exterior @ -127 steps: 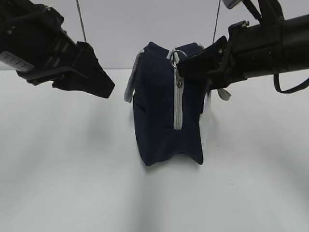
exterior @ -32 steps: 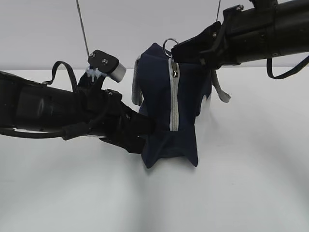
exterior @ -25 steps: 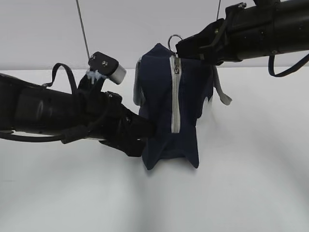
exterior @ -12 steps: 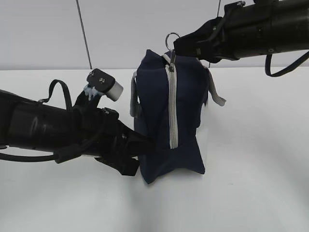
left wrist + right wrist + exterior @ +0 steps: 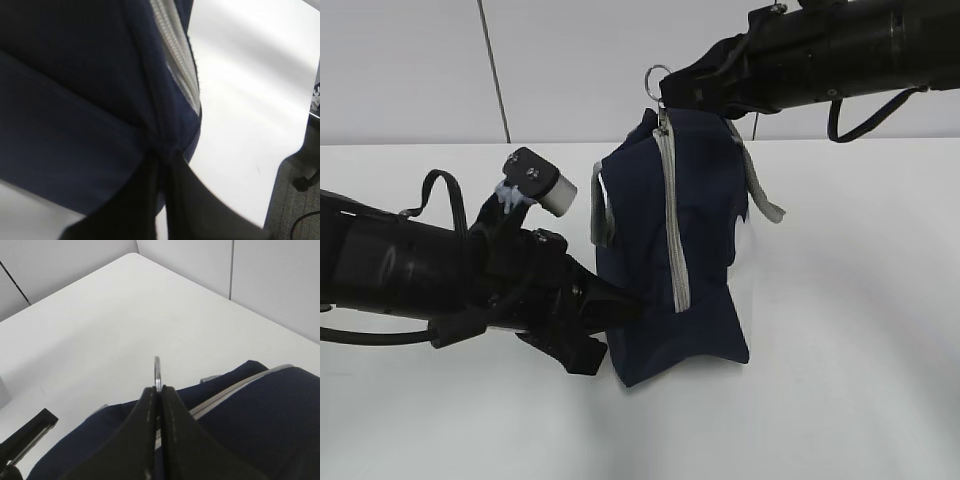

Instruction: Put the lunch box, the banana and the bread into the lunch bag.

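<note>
Lunch bag (image 5: 670, 250) stands mid-table, soft fabric, sags when pulled. Your right gripper (image 5: 668, 95) pinches the ring pull (image 5: 157, 371); left gripper (image 5: 162, 155) clamps a bottom-corner fold. Anchor there.

Left arm reached low from the left, lying nearly level, its gripper (image 5: 620, 308) pinched shut on a fold of the lunch bag (image 5: 705, 240), right arm stretched in high from the right, its gripper (image 5: 668, 95) clamped on the ring pull (image 5: 655, 76).
</note>
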You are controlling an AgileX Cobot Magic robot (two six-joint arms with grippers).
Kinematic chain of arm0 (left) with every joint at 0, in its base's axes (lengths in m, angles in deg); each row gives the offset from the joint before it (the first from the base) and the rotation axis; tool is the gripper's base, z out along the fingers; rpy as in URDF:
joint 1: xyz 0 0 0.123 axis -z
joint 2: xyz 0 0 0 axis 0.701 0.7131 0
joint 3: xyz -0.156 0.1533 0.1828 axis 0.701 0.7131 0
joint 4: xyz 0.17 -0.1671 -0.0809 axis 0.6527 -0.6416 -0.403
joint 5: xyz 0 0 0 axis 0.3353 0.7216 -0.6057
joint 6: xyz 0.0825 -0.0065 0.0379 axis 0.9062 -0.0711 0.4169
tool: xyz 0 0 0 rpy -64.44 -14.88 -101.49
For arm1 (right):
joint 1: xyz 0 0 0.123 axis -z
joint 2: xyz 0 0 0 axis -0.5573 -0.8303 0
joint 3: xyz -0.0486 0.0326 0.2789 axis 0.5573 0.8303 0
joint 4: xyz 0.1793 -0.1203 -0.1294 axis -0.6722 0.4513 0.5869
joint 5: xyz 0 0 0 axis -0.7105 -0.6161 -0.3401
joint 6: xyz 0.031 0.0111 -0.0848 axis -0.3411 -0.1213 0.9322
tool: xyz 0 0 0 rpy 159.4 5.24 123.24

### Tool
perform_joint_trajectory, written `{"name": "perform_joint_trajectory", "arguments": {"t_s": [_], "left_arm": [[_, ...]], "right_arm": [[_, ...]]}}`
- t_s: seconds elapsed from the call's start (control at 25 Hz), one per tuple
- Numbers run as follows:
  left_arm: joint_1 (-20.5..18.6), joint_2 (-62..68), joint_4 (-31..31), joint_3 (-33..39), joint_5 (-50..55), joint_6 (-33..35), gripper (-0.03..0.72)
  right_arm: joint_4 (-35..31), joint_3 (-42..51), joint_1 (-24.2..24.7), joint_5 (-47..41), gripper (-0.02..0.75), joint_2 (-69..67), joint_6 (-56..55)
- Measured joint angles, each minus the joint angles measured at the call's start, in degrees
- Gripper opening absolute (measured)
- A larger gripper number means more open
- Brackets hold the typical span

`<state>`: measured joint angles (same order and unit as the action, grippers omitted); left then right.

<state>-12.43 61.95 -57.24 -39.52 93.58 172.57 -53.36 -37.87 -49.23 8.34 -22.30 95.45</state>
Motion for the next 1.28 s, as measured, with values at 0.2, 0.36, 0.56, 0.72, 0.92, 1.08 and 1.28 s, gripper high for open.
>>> {"name": "perform_joint_trajectory", "arguments": {"t_s": [0.2, 0.36, 0.56, 0.72, 0.92, 1.08, 1.28], "left_arm": [[0.0, 0.0, 0.5, 0.0, 0.4, 0.0, 0.011], [0.0, 0.0, 0.6, 0.0, 0.5, 0.0, 0.011], [0.0, 0.0, 0.5, 0.0, 0.8, -0.1, 0.011], [0.0, 0.0, 0.5, 0.0, 0.9, -0.1, 0.011], [-1.0, 0.0, -1.5, 0.3, 1.4, -1.9, 0.101], [-4.4, -0.8, -1.6, 0.5, 2.8, -12.2, 0.465], [-10.7, -3.3, -1.5, 0.5, 12.1, -26.6, 0.634]], "right_arm": [[0.1, -2.1, 0.0, 0.0, -0.016, -2.6, -0.5], [0.1, -2.3, 0.8, 1.1, -0.016, -3.2, -0.5], [0.1, -2.3, 3.2, 0.6, -0.016, -3.2, -0.6], [0.1, -2.3, 3.7, -1.4, -0.016, -3.4, -0.6], [-0.1, -2.7, 3.9, -7.2, -0.016, -3.4, -0.6], [2.6, -2.8, 3.9, -10.3, -0.016, -3.4, -0.6], [5.4, -2.8, 3.9, -14.0, -0.016, -3.4, -0.6]]}}
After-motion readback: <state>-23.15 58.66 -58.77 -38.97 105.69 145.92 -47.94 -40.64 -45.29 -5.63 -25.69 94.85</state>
